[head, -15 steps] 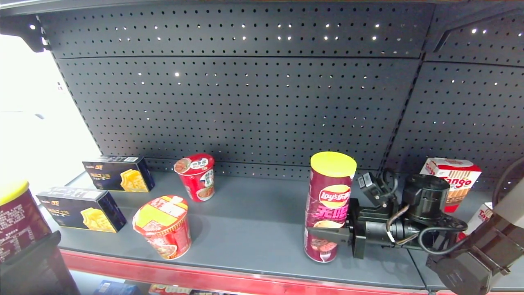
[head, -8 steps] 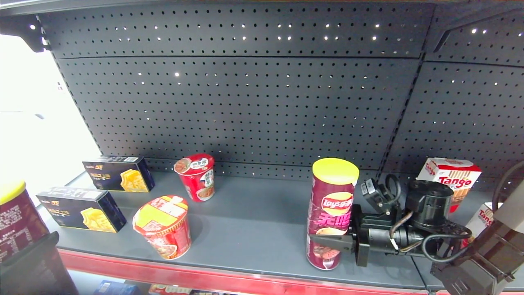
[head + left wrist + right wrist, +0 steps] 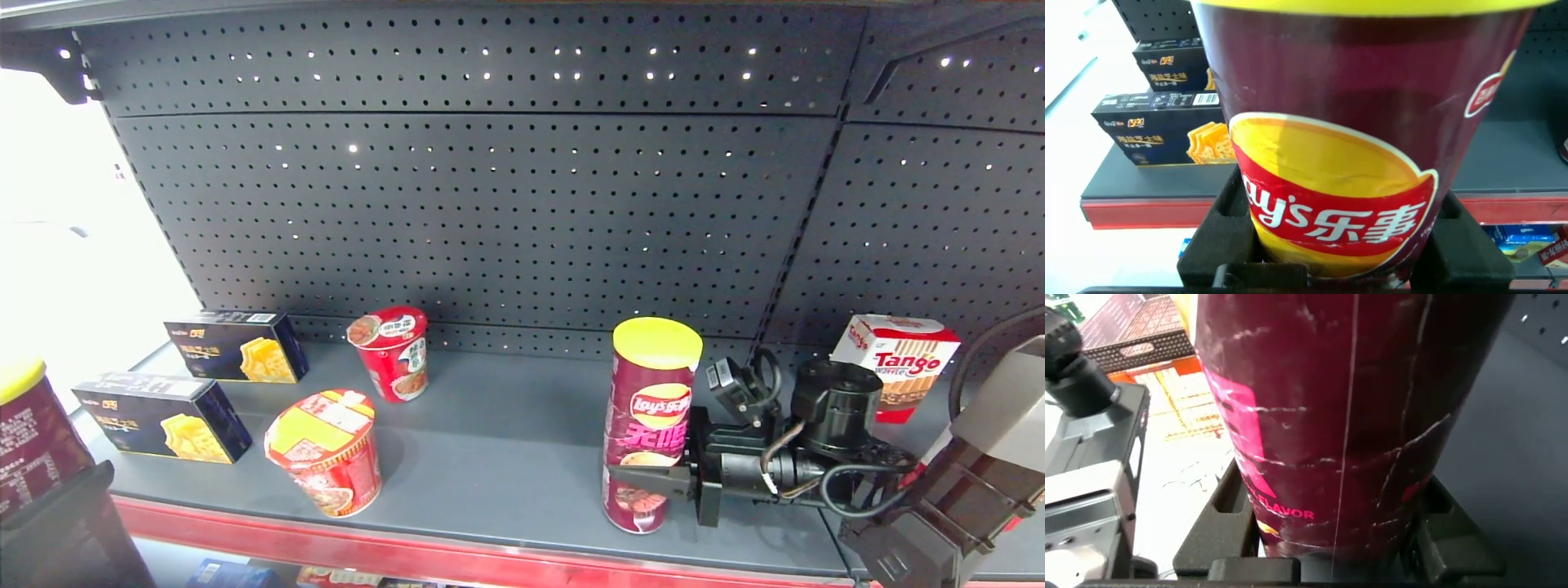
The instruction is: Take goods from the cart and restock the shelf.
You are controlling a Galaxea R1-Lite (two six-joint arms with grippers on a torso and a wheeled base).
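Your right gripper (image 3: 647, 478) has its fingers (image 3: 657, 480) pinching the lower part of a can (image 3: 653, 384) from both sides. The can stands upright with its yellow lid on top, over the front of the shelf (image 3: 506, 457) and right of centre. You cannot tell whether its base touches the shelf. The right wrist view shows the same can (image 3: 1347, 416) seated between the 2 pads. Your left gripper (image 3: 1331, 253) is clamped on a second can (image 3: 1372, 122), held upright, with 1 black finger on each side of it. In the head view this second can (image 3: 33, 441) sits at the far left, in front of the shelf edge. On the shelf, 2 cups (image 3: 326, 453) stand left of centre, 1 near the front and 1 further back. 2 boxes (image 3: 163, 416) lie at the left end. A wafer box (image 3: 898, 363) stands at the right, behind the right arm and close to the pegboard (image 3: 490, 220).
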